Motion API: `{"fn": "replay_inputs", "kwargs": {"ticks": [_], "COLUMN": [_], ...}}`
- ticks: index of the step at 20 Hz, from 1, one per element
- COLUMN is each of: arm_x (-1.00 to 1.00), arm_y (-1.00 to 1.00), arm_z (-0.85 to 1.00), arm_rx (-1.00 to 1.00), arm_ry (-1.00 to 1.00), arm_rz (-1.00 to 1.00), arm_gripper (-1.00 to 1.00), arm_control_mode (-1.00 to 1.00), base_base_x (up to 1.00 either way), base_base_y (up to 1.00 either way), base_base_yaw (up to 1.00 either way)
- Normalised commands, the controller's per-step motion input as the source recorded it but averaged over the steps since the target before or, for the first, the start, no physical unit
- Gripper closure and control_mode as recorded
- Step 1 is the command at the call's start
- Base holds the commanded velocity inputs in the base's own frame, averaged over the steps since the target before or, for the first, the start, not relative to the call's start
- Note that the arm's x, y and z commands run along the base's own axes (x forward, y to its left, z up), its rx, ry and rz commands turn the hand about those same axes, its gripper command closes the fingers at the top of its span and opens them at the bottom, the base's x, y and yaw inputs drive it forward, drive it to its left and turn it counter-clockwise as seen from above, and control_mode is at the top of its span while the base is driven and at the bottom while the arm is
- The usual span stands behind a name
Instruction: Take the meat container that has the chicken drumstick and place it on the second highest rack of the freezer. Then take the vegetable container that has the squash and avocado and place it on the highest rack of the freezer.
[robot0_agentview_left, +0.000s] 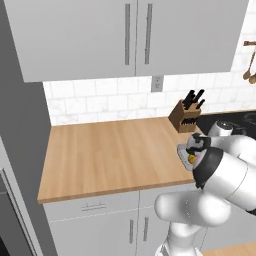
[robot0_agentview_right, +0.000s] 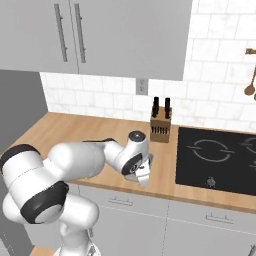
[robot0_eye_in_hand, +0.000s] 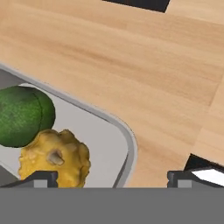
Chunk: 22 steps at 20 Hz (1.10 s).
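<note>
The vegetable container (robot0_eye_in_hand: 109, 131) is a grey tray holding the green avocado (robot0_eye_in_hand: 22, 114) and the knobbly yellow squash (robot0_eye_in_hand: 57, 158). It rests on the wooden counter (robot0_agentview_left: 110, 150) near the front edge, where the tray (robot0_agentview_left: 183, 153) peeks out under my hand. My gripper (robot0_eye_in_hand: 111, 177) hangs open just above it, one fingertip over the squash and the other over bare wood, with the tray's rim between them. The gripper (robot0_agentview_right: 143, 174) points down at the counter. The grey side of the freezer (robot0_agentview_left: 20, 150) stands at the far left. Out of view are the meat container, the chicken drumstick and both racks.
A knife block (robot0_agentview_left: 185, 117) stands at the back of the counter by the tiled wall. The black cooktop (robot0_agentview_right: 220, 157) lies right of the tray. Upper cabinets (robot0_agentview_left: 130, 35) hang overhead. Wooden utensils (robot0_agentview_right: 250, 82) hang at the far right.
</note>
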Motion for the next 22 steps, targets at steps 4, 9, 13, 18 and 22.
{"fn": "replay_inputs", "kwargs": {"ticks": [4,9,13,18,22], "arm_x": [0.0,-0.03,-0.03,-0.12,-0.14], "arm_y": [-0.24,-0.24,-0.01,0.0,0.0], "arm_z": [-0.05,-0.25,-0.14,-0.08,0.0], "arm_rx": [0.0,0.06,0.04,0.0,0.0], "arm_ry": [0.17,0.01,-0.15,-0.04,0.0], "arm_rz": [-0.04,0.0,0.0,0.0,-0.02], "arm_gripper": [-1.0,-1.0,-1.0,-1.0,-1.0], "arm_control_mode": [-1.0,-1.0,-1.0,-1.0,-1.0], "base_base_x": [0.0,0.0,0.0,0.0,0.0], "base_base_y": [0.0,0.0,0.0,0.0,0.0], "base_base_yaw": [0.0,0.0,0.0,0.0,0.0]}}
